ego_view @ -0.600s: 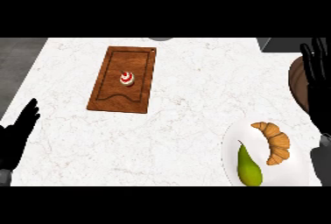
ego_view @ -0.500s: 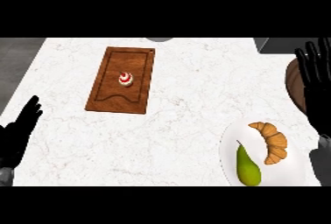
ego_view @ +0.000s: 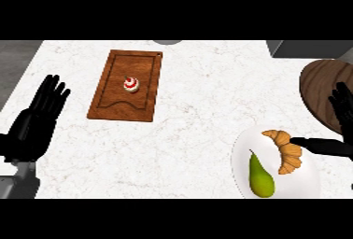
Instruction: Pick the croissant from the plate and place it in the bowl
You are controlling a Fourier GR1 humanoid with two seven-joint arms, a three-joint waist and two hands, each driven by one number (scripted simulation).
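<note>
The golden croissant (ego_view: 286, 151) lies on the right half of a white plate (ego_view: 241, 148) at the lower right, beside a green pear (ego_view: 260, 177). A dark wooden bowl (ego_view: 322, 88) is cut off by the right edge, just above the plate. My right hand (ego_view: 329, 146) comes in from the right edge, open. Its thumb points left and its tip reaches the croissant's right side, while its fingers (ego_view: 341, 103) stand up over the bowl's lower rim. My left hand (ego_view: 33, 125) rests open at the left edge, fingers up.
A brown wooden cutting board (ego_view: 128, 85) lies at the upper left with a small red and white item (ego_view: 131, 84) on it. White marble counter (ego_view: 200, 112) stretches between the board and the plate. A grey object (ego_view: 298, 46) shows at the top right corner.
My right hand has come down from the upper right to the croissant's right side, thumb now at the pastry. The left hand shows further up in the view.
</note>
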